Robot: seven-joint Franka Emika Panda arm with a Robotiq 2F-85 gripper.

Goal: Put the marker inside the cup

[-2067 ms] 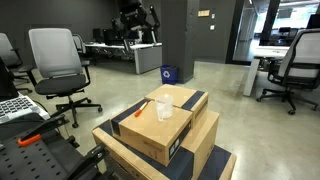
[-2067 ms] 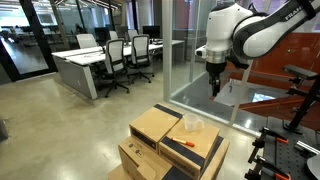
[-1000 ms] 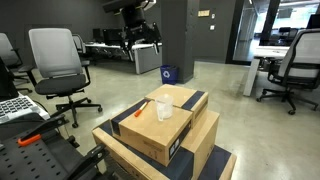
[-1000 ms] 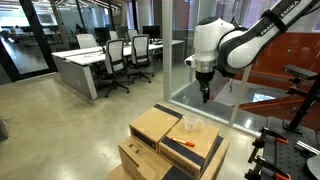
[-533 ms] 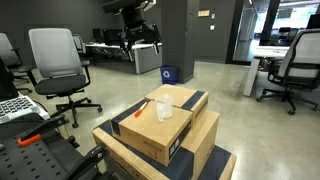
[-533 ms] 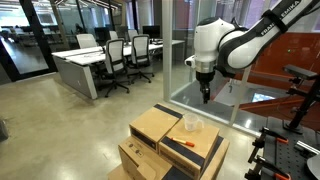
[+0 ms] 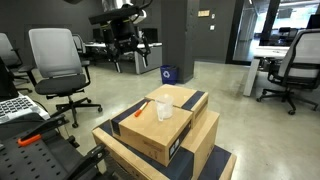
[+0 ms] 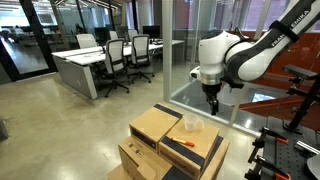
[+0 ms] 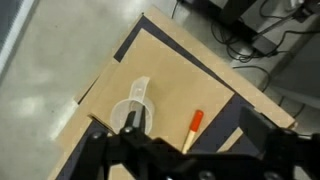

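Cardboard boxes (image 8: 155,125) carry both things. Above them the gripper (image 8: 212,110) hangs with its jaws spread, holding nothing. The wrist view shows plainly the clear cup (image 9: 133,108) and, just beside it, the red-orange marker (image 9: 192,128) lying flat outside.

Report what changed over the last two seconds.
The gripper came down toward the cup, jaws open, nothing taken hold of. The cup and the marker stayed where they were on the cardboard box.
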